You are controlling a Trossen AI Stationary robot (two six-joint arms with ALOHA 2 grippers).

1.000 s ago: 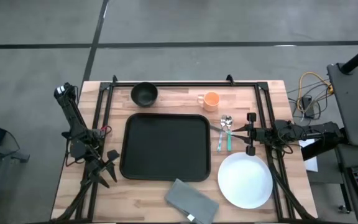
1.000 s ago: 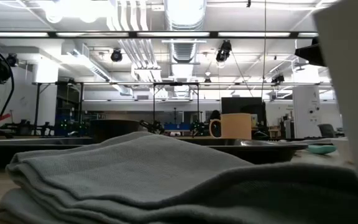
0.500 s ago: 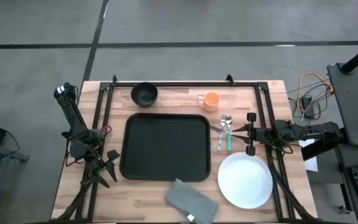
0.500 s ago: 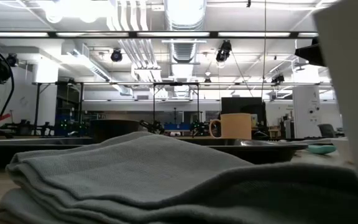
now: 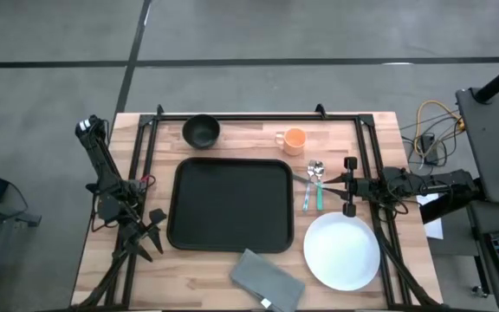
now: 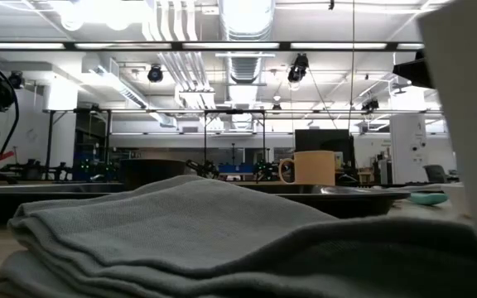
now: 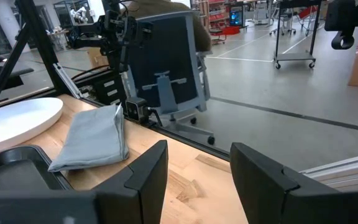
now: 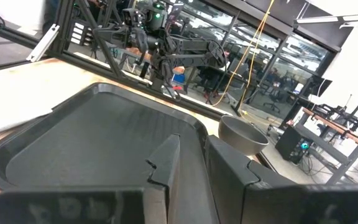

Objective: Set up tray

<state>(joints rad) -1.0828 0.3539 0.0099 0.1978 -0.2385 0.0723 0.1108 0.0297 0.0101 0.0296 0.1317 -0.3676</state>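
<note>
The black tray (image 5: 230, 204) lies flat in the middle of the wooden table, with nothing on it. My left gripper (image 5: 152, 230) (image 7: 197, 152) hovers open off the tray's near left corner, pointing level toward the grey folded napkin (image 7: 95, 134). My right gripper (image 5: 326, 182) (image 8: 193, 163) waits at the table's right, level and pointing at the tray (image 8: 92, 143). Its fingers stand a narrow gap apart with nothing between them. It is just right of the cutlery (image 5: 313, 184); I see no touch.
A black bowl (image 5: 201, 131) and an orange cup (image 5: 294, 139) stand behind the tray. A white plate (image 5: 342, 250) lies at the near right, and the napkin (image 5: 267, 279) at the near edge. A black frame (image 5: 258, 114) runs along the table's far and side edges.
</note>
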